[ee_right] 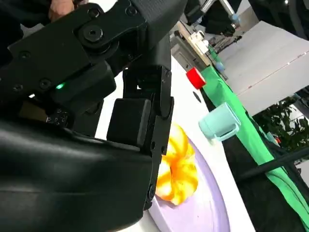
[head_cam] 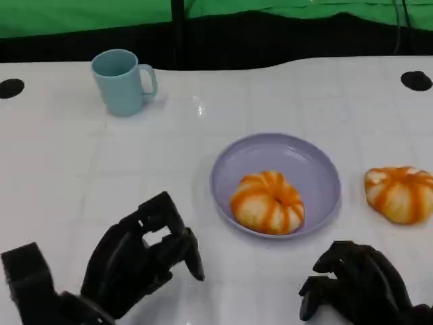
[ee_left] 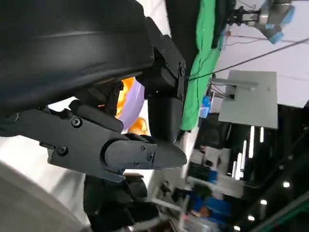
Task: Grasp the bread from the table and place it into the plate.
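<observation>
Fingers (head_cam: 177, 233) of the left hand (head_cam: 139, 261) are curled and nearly closed, holding nothing, low at the near left of the white bench (head_cam: 81, 176). Those of the right hand (head_cam: 358, 284) curl inward on nothing at the near right edge. One orange-striped bread (head_cam: 267, 202) lies inside the lilac plate (head_cam: 308, 166), toward its near-left part. A second bread (head_cam: 400, 193) sits on the bench just right of the plate, apart from it. Well back on the left stands a pale blue mug (head_cam: 122, 81), upright, handle to the right.
</observation>
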You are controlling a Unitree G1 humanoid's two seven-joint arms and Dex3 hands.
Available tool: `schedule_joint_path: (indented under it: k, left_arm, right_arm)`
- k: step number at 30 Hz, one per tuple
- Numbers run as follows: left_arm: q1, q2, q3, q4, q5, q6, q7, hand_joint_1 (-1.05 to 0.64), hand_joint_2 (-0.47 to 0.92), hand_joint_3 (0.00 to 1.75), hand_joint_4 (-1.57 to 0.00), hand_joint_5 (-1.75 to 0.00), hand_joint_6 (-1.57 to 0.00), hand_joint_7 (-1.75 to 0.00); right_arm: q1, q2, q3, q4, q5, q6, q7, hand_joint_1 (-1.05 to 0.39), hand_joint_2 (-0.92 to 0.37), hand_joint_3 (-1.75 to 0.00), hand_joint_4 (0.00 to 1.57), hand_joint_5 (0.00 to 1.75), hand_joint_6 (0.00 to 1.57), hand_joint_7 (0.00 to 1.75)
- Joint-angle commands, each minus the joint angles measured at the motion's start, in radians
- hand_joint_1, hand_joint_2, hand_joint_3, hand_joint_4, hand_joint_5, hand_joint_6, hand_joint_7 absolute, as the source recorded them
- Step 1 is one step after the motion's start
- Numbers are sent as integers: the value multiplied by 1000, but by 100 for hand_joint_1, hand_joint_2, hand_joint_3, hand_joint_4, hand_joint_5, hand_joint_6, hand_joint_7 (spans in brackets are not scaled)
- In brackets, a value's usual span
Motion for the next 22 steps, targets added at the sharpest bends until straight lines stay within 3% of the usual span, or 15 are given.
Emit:
schedule_joint_path:
  k: [1, 7, 22]
  left_arm:
    - [30, -3, 46, -19, -83, 110, -86, -66, 92, 31, -83, -175, -61, -175]
    - [15, 2, 90, 5, -119, 237, -166, -68, 92, 25, -88, -175, -65, -175]
    - [-34, -42, 139, 97, -76, 239, -220, -66, 92, 23, -90, -175, -66, -174]
  right_arm:
    - [4, -15, -10, -12, 18, 11, 6, -103, -73, 0, 156, 74, 157, 34]
    - [7, -23, -11, -10, 15, -1, 11, -104, -74, 0, 157, 73, 157, 34]
    - [-9, -29, -21, 16, 20, -4, 13, -103, -74, 0, 157, 75, 157, 37]
